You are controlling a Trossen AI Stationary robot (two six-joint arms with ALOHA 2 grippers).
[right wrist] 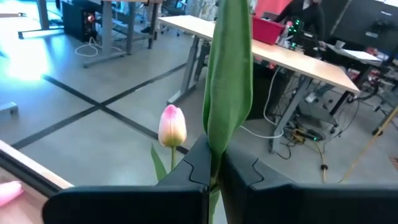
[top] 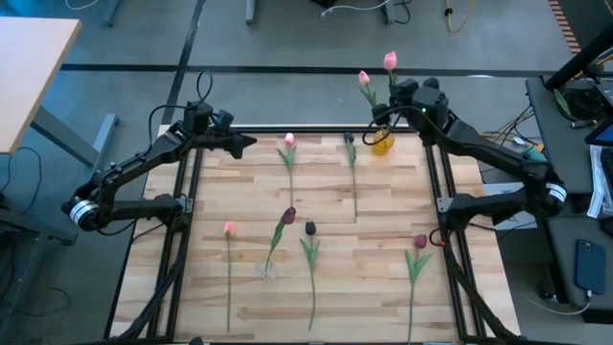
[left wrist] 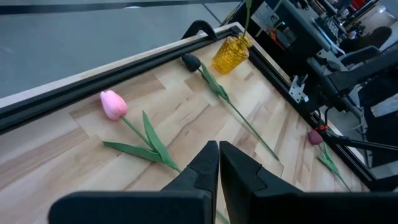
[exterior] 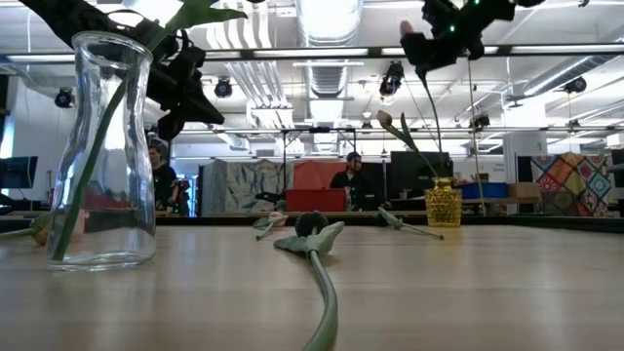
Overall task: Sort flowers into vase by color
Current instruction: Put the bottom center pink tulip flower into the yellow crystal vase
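My right gripper [top: 400,96] hangs over the table's far right corner, above the yellow vase [top: 383,145], shut on a pink tulip [top: 390,60]. A second pink tulip [top: 364,77] stands in that vase, its head [right wrist: 172,124] beside my fingers. My left gripper [top: 247,145] is shut and empty near the far edge, left of a lying pink tulip [left wrist: 113,104]. A clear glass vase [exterior: 102,146] near the table's middle holds a maroon tulip [top: 287,217]. More tulips lie flat: a dark one [top: 350,140], a pink one [top: 230,228], a dark one [top: 310,228] and a maroon one [top: 420,241]. My right gripper pinches the pink tulip between its two fingers at the stem and leaf base [right wrist: 214,163], well below the head. The long green leaf [right wrist: 227,74] rises upright past the fingers. The flower is off the table, and its thin lower stem [exterior: 429,117] runs down toward the yellow vase's mouth.
Black frame rails [top: 436,192] run along the table's left, right and far edges. Bare wood lies between the scattered tulips. People sit at desks in the room beyond the far edge [exterior: 348,180]. A side table [top: 29,67] stands off to the left.
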